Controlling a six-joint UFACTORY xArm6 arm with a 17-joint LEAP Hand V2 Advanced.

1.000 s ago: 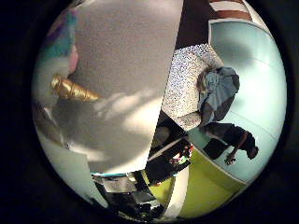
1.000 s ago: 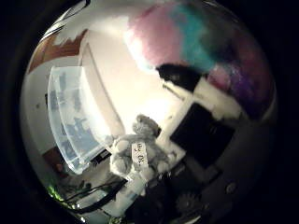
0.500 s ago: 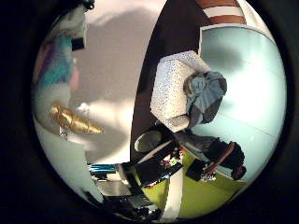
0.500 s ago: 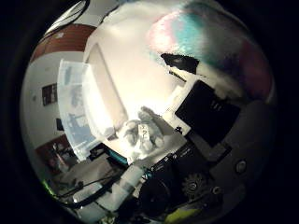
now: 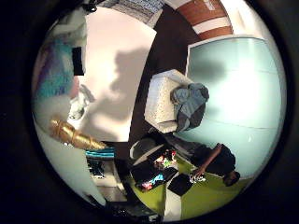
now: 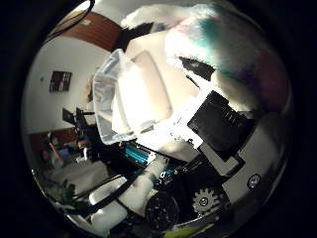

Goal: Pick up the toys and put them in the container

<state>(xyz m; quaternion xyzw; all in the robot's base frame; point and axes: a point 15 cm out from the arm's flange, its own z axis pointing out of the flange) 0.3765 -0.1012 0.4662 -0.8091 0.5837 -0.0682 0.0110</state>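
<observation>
One plush unicorn (image 5: 60, 93) half cut off, held

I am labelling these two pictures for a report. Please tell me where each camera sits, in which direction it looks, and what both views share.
Little finger side palm view: sits on the palm, looks past the plush toy and its gold horn to the white table and the room; almost none of the hand shows.
Thumb side palm view: sits on the palm, looks at the clear container on the table; the hand shows, black and white parts against the toy.
Shared: the toy and the table.
</observation>
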